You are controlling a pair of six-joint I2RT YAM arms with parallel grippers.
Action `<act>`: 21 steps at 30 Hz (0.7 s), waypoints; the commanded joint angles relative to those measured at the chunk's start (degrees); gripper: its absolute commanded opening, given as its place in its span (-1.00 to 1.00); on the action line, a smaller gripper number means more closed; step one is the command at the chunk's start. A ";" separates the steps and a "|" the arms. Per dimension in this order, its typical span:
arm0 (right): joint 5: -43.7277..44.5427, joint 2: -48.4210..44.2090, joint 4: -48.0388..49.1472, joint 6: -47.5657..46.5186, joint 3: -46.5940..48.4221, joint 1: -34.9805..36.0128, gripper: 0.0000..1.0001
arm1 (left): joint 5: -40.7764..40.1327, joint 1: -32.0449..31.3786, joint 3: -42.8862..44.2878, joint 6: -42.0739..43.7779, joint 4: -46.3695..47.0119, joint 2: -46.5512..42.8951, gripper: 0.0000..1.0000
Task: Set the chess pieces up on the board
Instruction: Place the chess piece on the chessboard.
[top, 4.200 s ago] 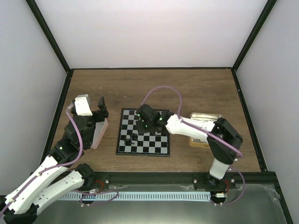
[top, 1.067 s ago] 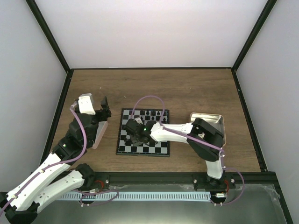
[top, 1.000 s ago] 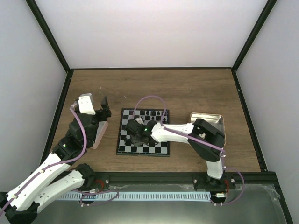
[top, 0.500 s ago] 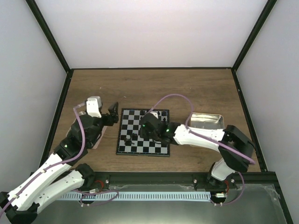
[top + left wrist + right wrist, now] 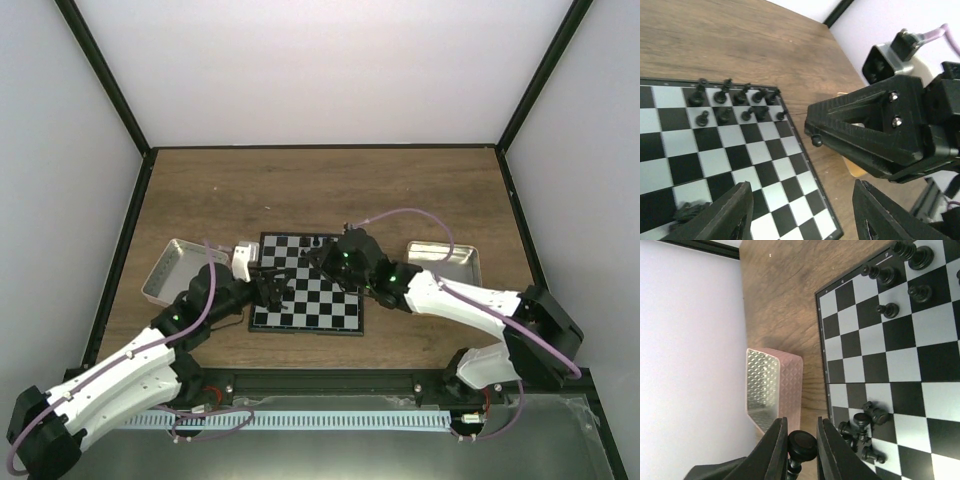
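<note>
The board (image 5: 318, 302) lies at the table's middle. Several black chess pieces (image 5: 735, 97) stand in two short rows at its far right corner, also seen in the right wrist view (image 5: 900, 270). A heap of black pieces (image 5: 865, 432) lies tumbled near the board's left edge, and it shows in the left wrist view (image 5: 690, 210). My right gripper (image 5: 801, 447) hangs above the board, shut on a black piece (image 5: 802, 445). My left gripper (image 5: 800, 220) is well above the board's left part, open, with nothing between its fingers (image 5: 715, 215). No white pieces show.
A pink tray (image 5: 775, 390) sits left of the board, seen from above (image 5: 170, 270). A second metal tray (image 5: 445, 262) stands to the board's right. The right arm's gripper body (image 5: 880, 130) hangs close in front of the left wrist camera.
My left arm swung from the pink tray to the board's left edge and its jaws narrowed. My right gripper rose from the heap with a black piece.
</note>
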 commanded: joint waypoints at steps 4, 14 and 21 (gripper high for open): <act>-4.13 -3.32 7.20 11.29 -4.42 -1.05 -0.68 | 7.43 -0.71 -2.50 -4.96 13.80 2.84 0.07; -10.73 -2.43 12.67 16.27 -6.86 -1.36 -0.69 | 7.50 -0.94 -2.44 -4.96 17.97 8.88 -0.16; -11.79 -1.63 13.74 16.74 -7.03 -1.45 -0.69 | 7.16 -1.08 -2.72 -4.96 18.46 10.14 -0.26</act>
